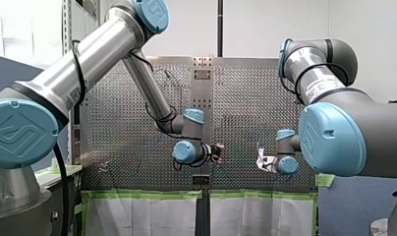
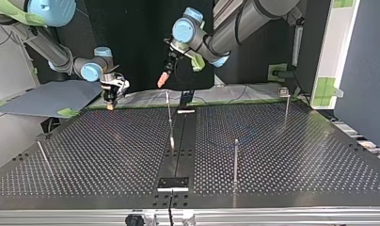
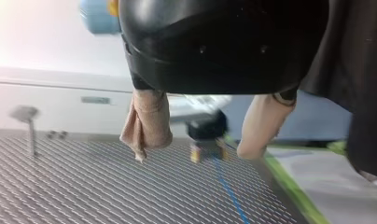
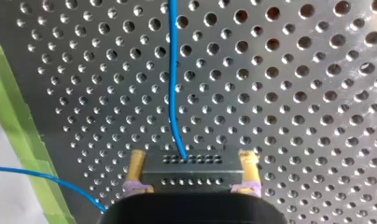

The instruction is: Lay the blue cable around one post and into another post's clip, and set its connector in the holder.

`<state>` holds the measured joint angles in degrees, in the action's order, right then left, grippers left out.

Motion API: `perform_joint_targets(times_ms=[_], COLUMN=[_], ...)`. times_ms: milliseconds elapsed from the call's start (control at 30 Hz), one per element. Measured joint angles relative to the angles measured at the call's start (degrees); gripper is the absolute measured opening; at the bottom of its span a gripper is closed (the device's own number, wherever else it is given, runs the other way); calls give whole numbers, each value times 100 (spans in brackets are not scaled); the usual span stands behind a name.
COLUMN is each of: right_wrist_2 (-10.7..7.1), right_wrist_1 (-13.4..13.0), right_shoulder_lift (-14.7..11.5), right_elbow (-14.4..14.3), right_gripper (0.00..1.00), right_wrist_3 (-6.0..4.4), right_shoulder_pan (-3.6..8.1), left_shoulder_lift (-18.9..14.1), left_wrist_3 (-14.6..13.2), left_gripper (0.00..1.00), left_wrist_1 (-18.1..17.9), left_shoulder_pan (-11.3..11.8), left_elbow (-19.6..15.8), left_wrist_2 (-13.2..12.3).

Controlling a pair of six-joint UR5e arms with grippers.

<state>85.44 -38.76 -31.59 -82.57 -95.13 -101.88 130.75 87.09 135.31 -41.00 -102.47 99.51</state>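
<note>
In the right wrist view my right gripper is shut on a dark connector block, with a yellow pad on each side of it. The blue cable leaves the block and runs ahead over the perforated table; another stretch crosses the green tape beside the gripper. My left gripper hangs open above the table, beige pads apart and nothing between them. Ahead of it are my right gripper and the blue cable. In the top view my right gripper is low at the far edge and my left gripper is higher.
Thin metal posts stand on the table: one near the middle, one nearer the camera, one at the far right and one at the left. A dark holder plate sits on the centre strip. Green tape lines the table edge.
</note>
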Motion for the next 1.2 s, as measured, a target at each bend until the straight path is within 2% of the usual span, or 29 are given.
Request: perform_joint_targets(times_ms=[167, 433, 600, 733, 867, 967, 1067, 1200], right_wrist_2=[0, -19, -166, -260, -320, -365, -383, -400], right_wrist_1=[3, 16, 54, 70, 74, 71, 65, 55], right_shoulder_lift=[0, 1, 3, 6, 7, 7, 7, 7], right_elbow=[1, 5, 4, 4, 2, 1, 2, 3], right_gripper=[0, 0, 0, 0, 0, 0, 0, 0], right_wrist_3=[-35, -128, -190, -183, -163, -157, -152, -151], right_shoulder_pan=[14, 47, 102, 127, 135, 136, 138, 143], left_shoulder_lift=[-260, -737, -1037, -1267, -1500, -1675, -1852, -2124], left_wrist_3=[250, 725, 1026, 1200, 1352, 1508, 1681, 1951], left_gripper=[100, 100, 100, 100, 100, 100, 100, 100], left_wrist_1=[-109, 296, 531, 420, 231, 182, 264, 508], left_shoulder_pan=[-257, -733, -1034, -1200, -1181, -1066, -904, -637], left_elbow=[-262, -738, -1037, -1267, -1502, -1674, -1720, -1573], left_wrist_2=[252, 728, 1027, 1257, 1491, 1665, 1843, 2113])
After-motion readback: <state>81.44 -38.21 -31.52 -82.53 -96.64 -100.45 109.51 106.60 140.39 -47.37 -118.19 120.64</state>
